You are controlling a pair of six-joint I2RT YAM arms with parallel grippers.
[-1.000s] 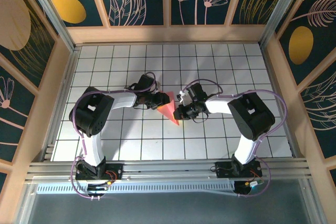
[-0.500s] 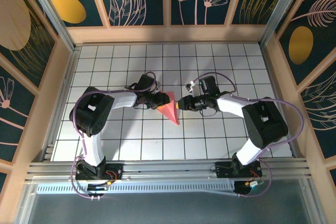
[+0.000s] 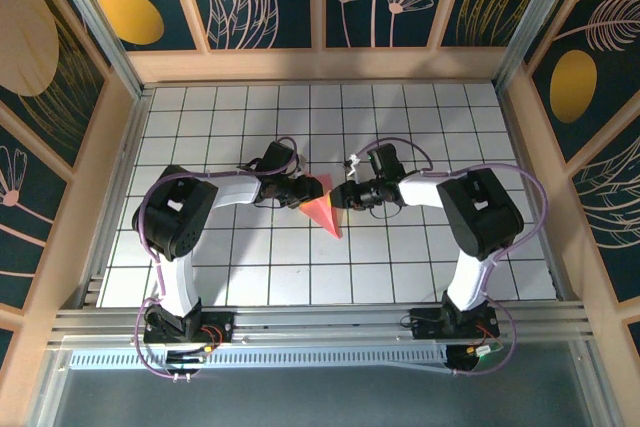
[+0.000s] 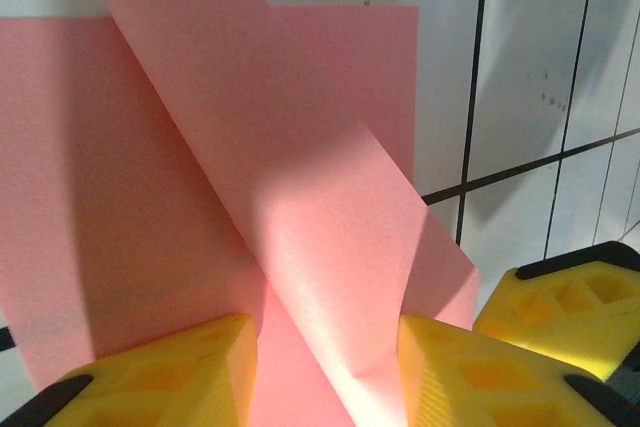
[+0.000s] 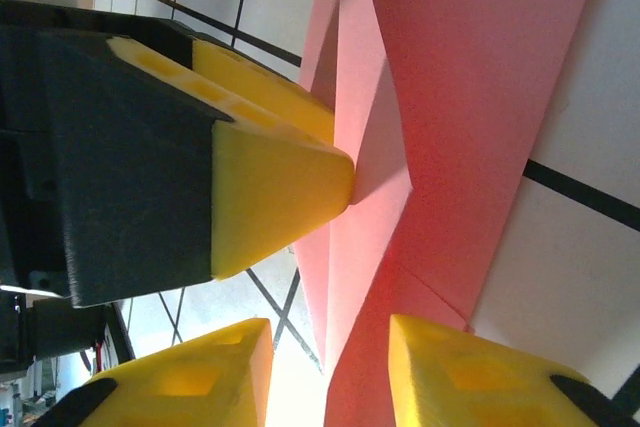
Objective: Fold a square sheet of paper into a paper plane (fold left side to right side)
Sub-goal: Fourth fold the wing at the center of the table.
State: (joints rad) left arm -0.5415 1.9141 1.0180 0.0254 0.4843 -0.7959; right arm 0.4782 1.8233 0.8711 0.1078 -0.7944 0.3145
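On the white tiled table (image 3: 300, 277), near its middle, the pink sheet of paper (image 3: 325, 211) is seen partly folded, its point turned toward the arm bases. Just beyond that point, the sheet lies under the parted fingers of the left gripper (image 3: 304, 194). Opposite, the right gripper (image 3: 344, 197) is held with fingers (image 5: 470, 377) apart, the sheet's edge lying between them.
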